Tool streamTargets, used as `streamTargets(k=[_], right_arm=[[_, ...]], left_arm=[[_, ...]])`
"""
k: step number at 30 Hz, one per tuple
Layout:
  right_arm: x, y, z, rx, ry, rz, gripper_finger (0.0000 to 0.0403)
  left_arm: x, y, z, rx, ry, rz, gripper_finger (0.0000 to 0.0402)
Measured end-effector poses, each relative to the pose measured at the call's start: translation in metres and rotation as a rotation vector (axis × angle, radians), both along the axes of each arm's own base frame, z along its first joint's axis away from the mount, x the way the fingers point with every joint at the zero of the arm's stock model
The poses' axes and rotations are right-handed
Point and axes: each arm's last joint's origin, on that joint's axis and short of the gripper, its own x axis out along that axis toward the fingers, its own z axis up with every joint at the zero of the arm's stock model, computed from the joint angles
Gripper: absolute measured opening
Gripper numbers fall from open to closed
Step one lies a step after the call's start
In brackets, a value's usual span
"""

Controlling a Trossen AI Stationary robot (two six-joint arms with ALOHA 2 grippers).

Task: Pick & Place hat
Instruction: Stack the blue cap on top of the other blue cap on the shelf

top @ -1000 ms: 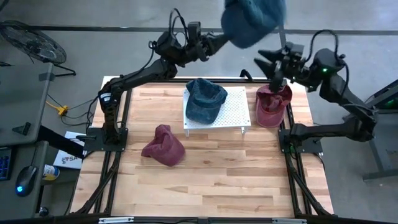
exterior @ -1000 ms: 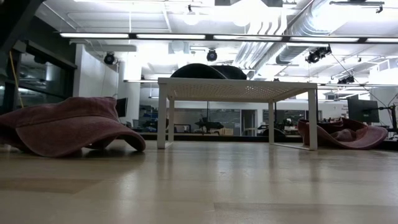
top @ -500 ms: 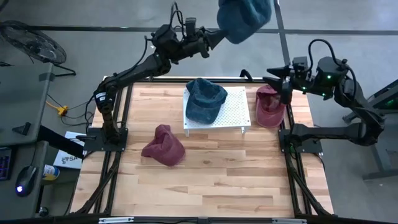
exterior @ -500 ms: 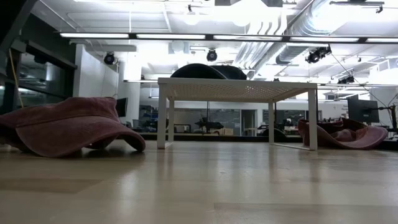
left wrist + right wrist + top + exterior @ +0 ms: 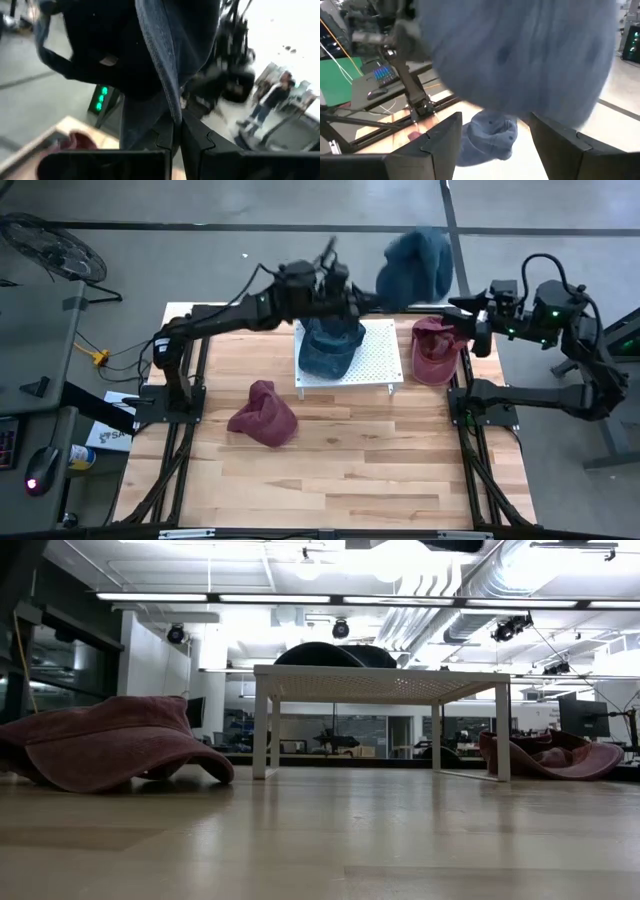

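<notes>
left gripper (image 5: 368,298): clamped on raised blue hat (image 5: 415,267)
right gripper (image 5: 466,313): fingers apart, empty
rack (image 5: 375,365): second blue hat (image 5: 330,340)
table (image 5: 330,470) right edge: maroon hat (image 5: 435,350)
left edge: another maroon hat (image 5: 263,415)

A: The raised hat (image 5: 414,266) was denim blue, like the one (image 5: 331,340) on the white perforated stand (image 5: 375,364).

B: Both others, left (image 5: 263,413) and right (image 5: 434,350), were maroon; the table (image 5: 350,470) looked like pale striped wood.

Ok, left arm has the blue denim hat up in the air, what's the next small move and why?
Probably carry the blue denim hat right, past the white perforated stand: the left gripper is shut on its brim, above the stand's free side beside another blue hat. The open right gripper waits alongside.
</notes>
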Motion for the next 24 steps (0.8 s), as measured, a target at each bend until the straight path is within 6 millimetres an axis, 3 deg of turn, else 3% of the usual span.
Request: streamTargets(k=[14,20,24], right_arm=[[-0.044,0.019,-0.001,-0.057,-0.059,0.005,0.0226],[-0.046,0.020,-0.004,-0.058,-0.023,0.013,0.0226],[-0.045,0.021,-0.005,-0.053,-0.017,0.022,0.0226]], left_arm=[[-0.001,-0.094,-0.008,0.024,0.134,0.049,0.0008],[0.014,-0.115,-0.043,-0.038,0.046,0.041,0.0008],[0.018,-0.114,-0.065,-0.110,-0.092,0.042,0.0008]])
